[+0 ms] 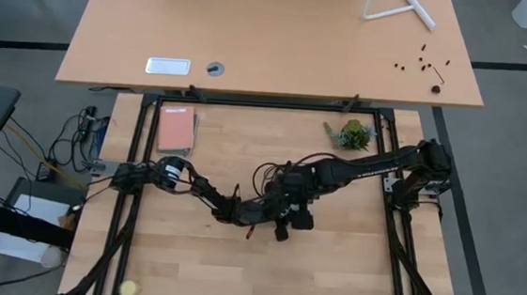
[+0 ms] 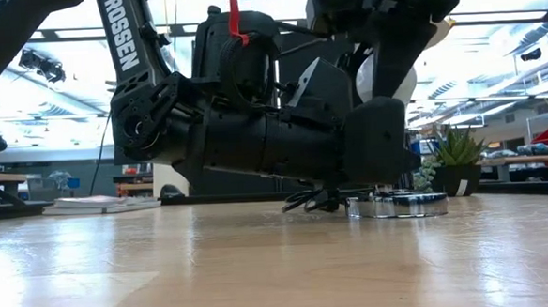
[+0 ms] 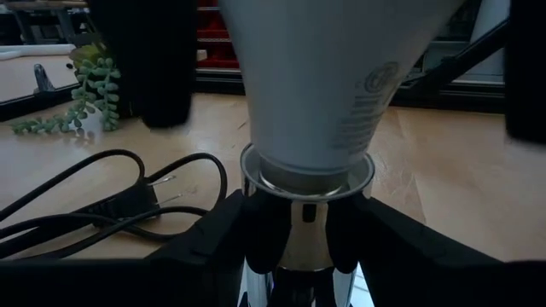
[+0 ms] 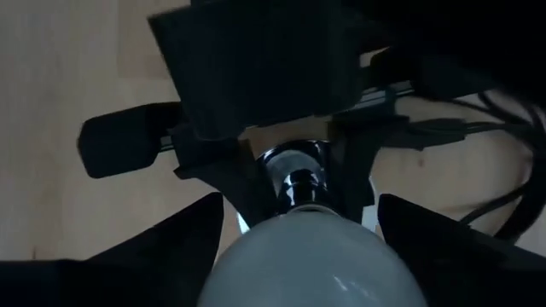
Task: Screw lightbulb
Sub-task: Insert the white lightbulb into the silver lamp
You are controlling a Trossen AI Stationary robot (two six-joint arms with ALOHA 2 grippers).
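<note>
Now: right hand (image 4: pixel 294 247) spread, fingers either side of the lightbulb (image 4: pixel 311 256) (not gripping); left hand (image 3: pixel 294 247) clamped on the socket (image 3: pixel 303 226).

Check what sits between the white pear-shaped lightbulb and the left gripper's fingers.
The shiny chrome socket neck: the lightbulb seats in its rim, and the left gripper clamps it below, in the left wrist view.

Bulb (image 3: pixel 328 77) white w/ grey print; socket (image 3: pixel 305 230) shiny chrome. Cord (image 3: pixel 102 200) black. Both arms black, white lettering on one. Table (image 1: pixel 330 266) light wood grain. Book (image 1: pixel 176 129) pink. Plant (image 1: pixel 352 134) green. Ball (image 1: pixel 128 290) yellow.
</note>
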